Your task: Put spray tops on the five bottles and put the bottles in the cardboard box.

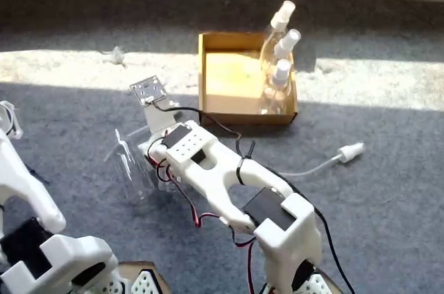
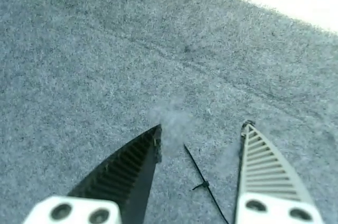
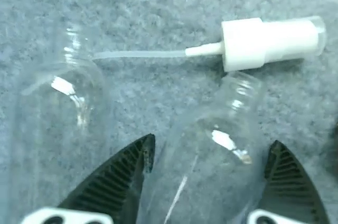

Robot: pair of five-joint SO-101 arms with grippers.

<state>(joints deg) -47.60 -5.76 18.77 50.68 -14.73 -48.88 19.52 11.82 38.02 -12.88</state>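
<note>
Three clear bottles (image 1: 277, 75) with white spray tops stand in the cardboard box (image 1: 215, 82). In the right wrist view two uncapped clear bottles lie on the grey carpet. My right gripper (image 3: 212, 142) is open, a finger close on either side of one bottle (image 3: 211, 155). The other bottle (image 3: 58, 123) lies beside it. A loose spray top (image 3: 269, 42) with its thin tube rests just past their necks. In the high view a bottle (image 1: 135, 166) lies left of the right arm. Another spray top (image 1: 350, 151) lies at the right. My left gripper (image 2: 202, 127) is open over bare carpet.
A black cable tie (image 2: 203, 182) lies on the carpet between the left gripper's fingers. A small clear object (image 1: 114, 53) sits on the sunlit strip left of the box. The left arm (image 1: 28, 190) stands at the near left edge.
</note>
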